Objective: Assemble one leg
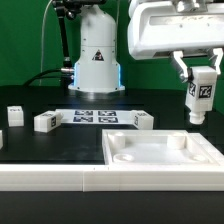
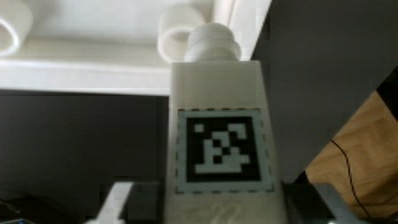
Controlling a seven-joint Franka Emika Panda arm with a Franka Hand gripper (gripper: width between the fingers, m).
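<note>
My gripper is shut on a leg, a small white block with a black-and-white tag, and holds it upright in the air above the far right corner of the large white square plate. In the wrist view the held leg fills the middle, its screw tip pointing at the plate's rim, with a finger on each side. Four more legs are on the black table: one behind the plate and three at the exterior view's left.
The marker board lies flat in front of the robot base. A white rail runs along the table's front edge.
</note>
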